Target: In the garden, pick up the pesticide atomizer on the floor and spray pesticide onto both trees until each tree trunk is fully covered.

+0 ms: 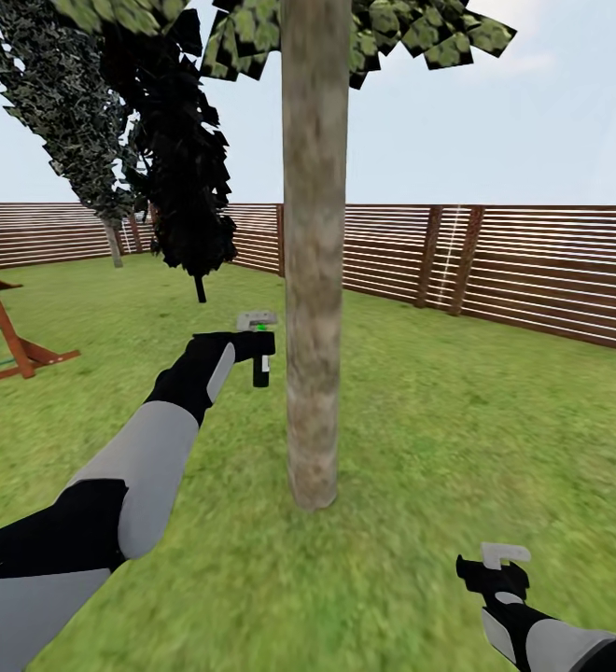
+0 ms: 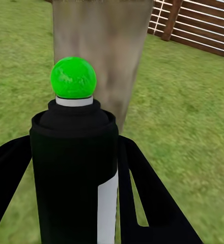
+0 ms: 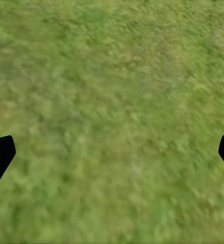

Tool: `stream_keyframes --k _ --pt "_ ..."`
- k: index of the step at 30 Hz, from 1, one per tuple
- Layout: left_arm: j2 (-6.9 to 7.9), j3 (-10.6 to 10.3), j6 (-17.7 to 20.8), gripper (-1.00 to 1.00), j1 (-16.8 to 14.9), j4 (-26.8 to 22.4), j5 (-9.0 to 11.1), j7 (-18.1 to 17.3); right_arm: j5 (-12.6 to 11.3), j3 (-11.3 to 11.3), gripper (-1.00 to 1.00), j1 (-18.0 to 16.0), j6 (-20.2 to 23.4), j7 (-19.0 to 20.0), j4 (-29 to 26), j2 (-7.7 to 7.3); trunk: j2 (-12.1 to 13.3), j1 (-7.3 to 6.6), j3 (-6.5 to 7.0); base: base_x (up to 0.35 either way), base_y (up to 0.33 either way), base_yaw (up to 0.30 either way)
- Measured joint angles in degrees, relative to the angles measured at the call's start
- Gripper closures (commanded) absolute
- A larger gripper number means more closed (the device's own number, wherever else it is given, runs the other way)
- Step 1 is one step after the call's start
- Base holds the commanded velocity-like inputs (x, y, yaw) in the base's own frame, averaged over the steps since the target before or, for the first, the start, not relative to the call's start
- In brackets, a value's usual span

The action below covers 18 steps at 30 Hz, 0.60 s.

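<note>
In the head view we see the left hand [image 1: 252,347] raised at the end of its outstretched arm and clamped on the pesticide atomizer [image 1: 258,345], whose round green top sits uppermost and whose black body hangs below the grip. The atomizer is held just beside the tree trunk [image 1: 314,280], on its left, above the lawn [image 1: 457,420]; whether the two touch we cannot tell. In the left wrist view the atomizer [image 2: 74,168] stands between the black fingers [image 2: 152,203], its green top directed at the mottled grey-brown trunk [image 2: 102,46] close ahead. The right hand [image 1: 497,571] rests low at the lower right of the head view, well apart from the trunk. In the right wrist view we see its fingertips [image 3: 0,155] spread wide apart over bare grass [image 3: 112,101], holding nothing. A brown slatted fence [image 1: 532,271] bounds the lawn behind the trunk, a dark narrow tree [image 1: 182,168] stands to the left, and part of a wooden play frame [image 1: 9,345] shows at the far left.
</note>
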Motion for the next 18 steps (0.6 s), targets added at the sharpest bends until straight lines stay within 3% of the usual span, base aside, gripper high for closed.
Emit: stream_keyframes --k 8,18 --pt "0.00 0.05 0.00 1.00 0.00 0.00 0.00 0.00 -0.02 0.00 -1.00 0.00 0.00 0.02 0.00 0.07 0.00 0.00 0.00 0.028 0.000 0.000" --pt "0.00 0.08 0.00 1.00 0.00 0.08 0.10 -0.09 -0.02 0.00 -1.00 0.00 0.00 0.02 0.00 0.07 0.00 0.00 0.00 0.127 -0.009 0.000"
